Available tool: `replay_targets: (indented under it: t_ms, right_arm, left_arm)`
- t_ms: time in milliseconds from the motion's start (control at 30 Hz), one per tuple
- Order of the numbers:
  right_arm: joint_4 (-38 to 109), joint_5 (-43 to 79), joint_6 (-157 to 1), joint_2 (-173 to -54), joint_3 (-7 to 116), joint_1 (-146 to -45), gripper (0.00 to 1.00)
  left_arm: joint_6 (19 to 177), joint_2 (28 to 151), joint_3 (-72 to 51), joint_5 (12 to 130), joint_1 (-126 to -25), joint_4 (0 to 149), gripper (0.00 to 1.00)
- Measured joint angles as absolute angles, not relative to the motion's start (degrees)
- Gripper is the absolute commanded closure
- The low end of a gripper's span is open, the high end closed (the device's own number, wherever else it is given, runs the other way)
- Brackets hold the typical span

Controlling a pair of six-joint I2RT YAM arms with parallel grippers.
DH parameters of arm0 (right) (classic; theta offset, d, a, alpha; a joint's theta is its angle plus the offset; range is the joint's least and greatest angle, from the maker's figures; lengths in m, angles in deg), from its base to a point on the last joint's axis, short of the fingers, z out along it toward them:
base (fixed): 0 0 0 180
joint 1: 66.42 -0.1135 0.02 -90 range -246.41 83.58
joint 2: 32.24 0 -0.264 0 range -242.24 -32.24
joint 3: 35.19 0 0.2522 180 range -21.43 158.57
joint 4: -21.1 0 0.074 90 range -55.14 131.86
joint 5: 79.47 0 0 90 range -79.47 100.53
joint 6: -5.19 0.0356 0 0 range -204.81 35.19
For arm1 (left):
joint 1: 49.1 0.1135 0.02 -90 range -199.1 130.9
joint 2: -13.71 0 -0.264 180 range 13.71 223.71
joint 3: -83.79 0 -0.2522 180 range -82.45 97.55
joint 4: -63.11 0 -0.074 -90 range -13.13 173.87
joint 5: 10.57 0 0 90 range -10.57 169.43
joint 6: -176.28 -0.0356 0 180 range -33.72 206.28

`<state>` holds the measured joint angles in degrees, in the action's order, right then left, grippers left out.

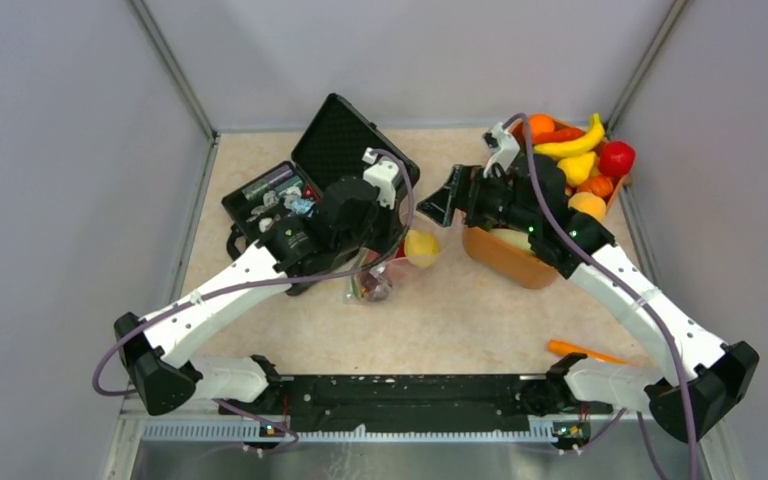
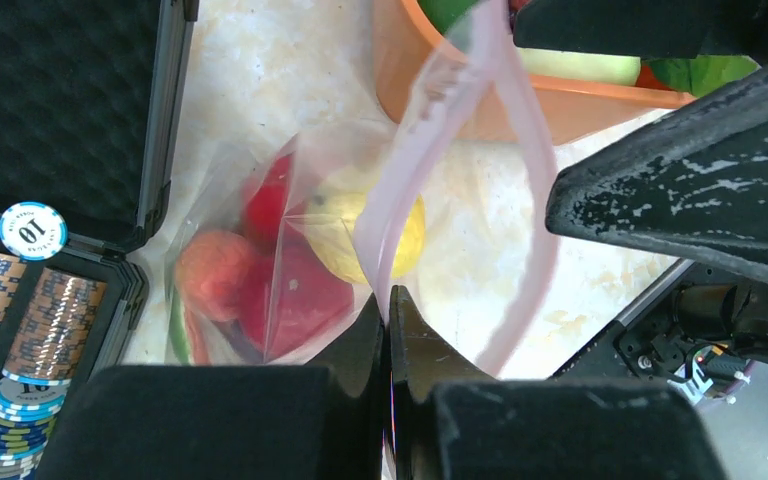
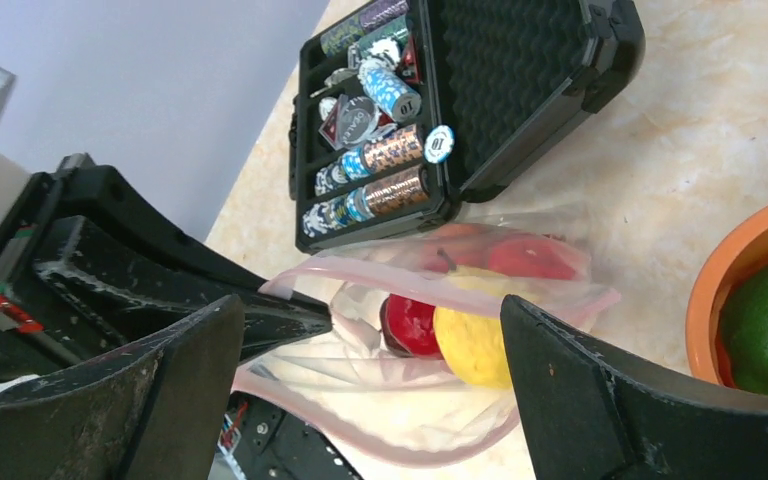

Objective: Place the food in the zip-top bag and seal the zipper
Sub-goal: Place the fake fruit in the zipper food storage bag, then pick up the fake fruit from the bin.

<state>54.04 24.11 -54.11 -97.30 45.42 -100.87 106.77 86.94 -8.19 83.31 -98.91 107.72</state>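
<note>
— How is the zip-top bag (image 1: 378,280) seen?
— It is seen clear and crumpled, with its mouth lifted and spread wide. The zipper (image 2: 422,140), a thin pink strip, is unsealed, and its two halves are parted into a loop.
— What is seen inside?
— A yellow pear (image 3: 472,345) lies well below the mouth, beside a red apple (image 3: 410,325). A peach (image 2: 210,270) is seen deeper in. A banana (image 1: 572,143), oranges (image 1: 541,124) and a second red apple (image 1: 616,158) are heaped well apart, at the far right.

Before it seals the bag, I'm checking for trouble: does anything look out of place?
The yellow pear sits down inside the zip-top bag, well below the gaping sides of the zipper, where it doesn't block the seal. An orange stick lies alone near the base of the right arm.
</note>
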Motion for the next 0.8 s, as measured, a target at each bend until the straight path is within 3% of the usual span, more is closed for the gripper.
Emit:
replay_targets:
  t_ms: [167,267,433,533,567,633,800]
  right_arm:
    - [52.6,19.5,-53.7,-94.4,42.7,-100.9,0.08]
    - [52.5,12.3,-53.7,-87.2,37.6,-100.9,0.16]
    - [53.3,0.9,-57.1,-81.0,37.5,-100.9,0.19]
    - [56.5,-5.1,-61.0,-83.2,41.8,-99.3,0.38]
    - [57.1,-5.7,-62.2,-84.2,43.0,-98.4,0.39]
    - [58.8,-7.3,-64.8,-88.7,46.3,-94.2,0.29]
    - [61.6,-5.4,-65.7,-93.8,49.0,-82.0,0.3]
  left_arm:
    - [106.8,85.9,-8.2,84.5,-98.9,107.8,1.0]
    - [106.8,85.0,-8.2,85.3,-98.9,107.7,1.0]
    - [106.9,83.1,-8.9,87.0,-98.9,107.2,1.0]
    - [107.0,82.1,-9.2,87.4,-98.9,107.2,1.0]
    - [107.0,82.0,-9.3,87.4,-98.9,107.0,1.0]
    - [107.3,82.0,-10.3,87.2,-98.9,106.7,1.0]
    - [107.3,82.0,-11.1,86.7,-98.9,106.4,1.0]
